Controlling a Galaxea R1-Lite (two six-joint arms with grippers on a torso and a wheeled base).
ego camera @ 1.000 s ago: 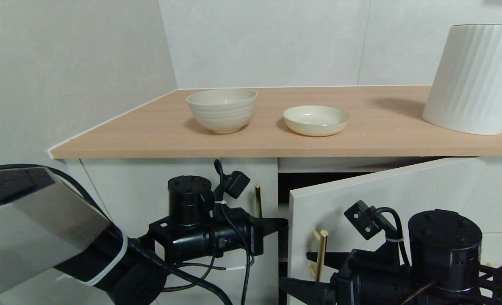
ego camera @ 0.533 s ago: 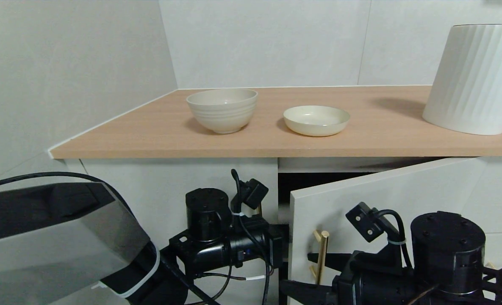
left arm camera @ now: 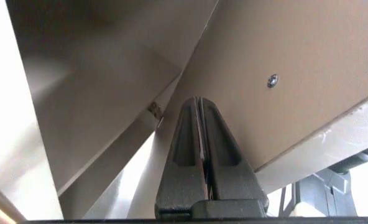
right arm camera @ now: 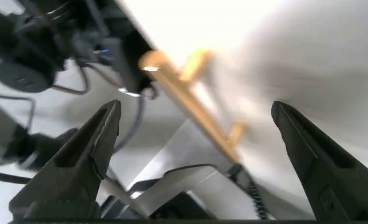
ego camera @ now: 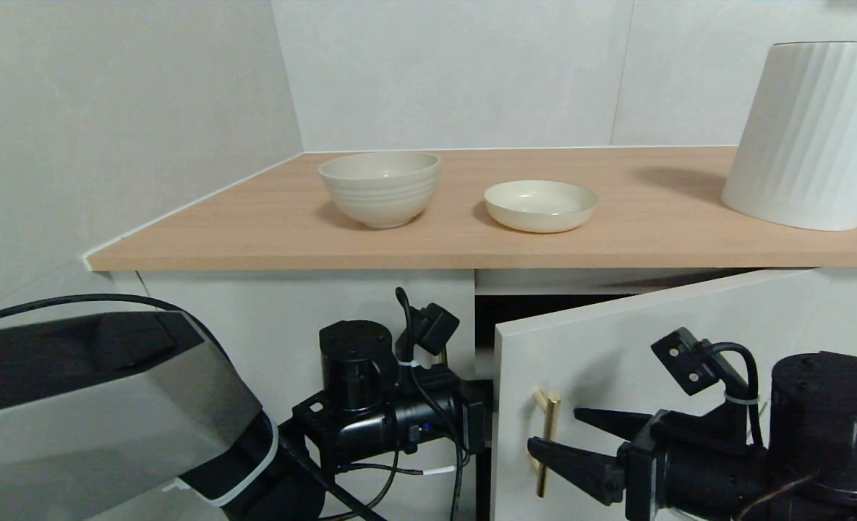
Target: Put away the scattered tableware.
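The bowl (ego camera: pixel 379 187) sits right way up on the desk (ego camera: pixel 254 231), toward its left end. The little dish (ego camera: pixel 540 205) sits near it, on the robot's right, not touching it. Both look like shiny pottery. I think they are hard, smooth and a bit slippery, and they would break if dropped.

The bowl looks like the heavier one. It has tall round sides, so the best place to hold it is likely the rim, with one finger inside and one outside. The dish is low and flat, so its thin rim is the only good spot. A hand would have to come in low from the side. Hold firmly but gently, and do not bump the two together.

Under the desk, the cupboard door (ego camera: pixel 652 325) stands partly open, with a dark gap behind it. A gold handle (right arm camera: pixel 190 106) is fixed near its edge. The right hand (ego camera: pixel 557 430) is spread wide and empty, pointing at that handle from close by. The left hand (left arm camera: pixel 200 106) is pressed together, holding nothing, and pokes in by the inner side of the door.

A tall white ribbed tub (ego camera: pixel 811 130) stands at the right end of the desk, well apart from the dish.
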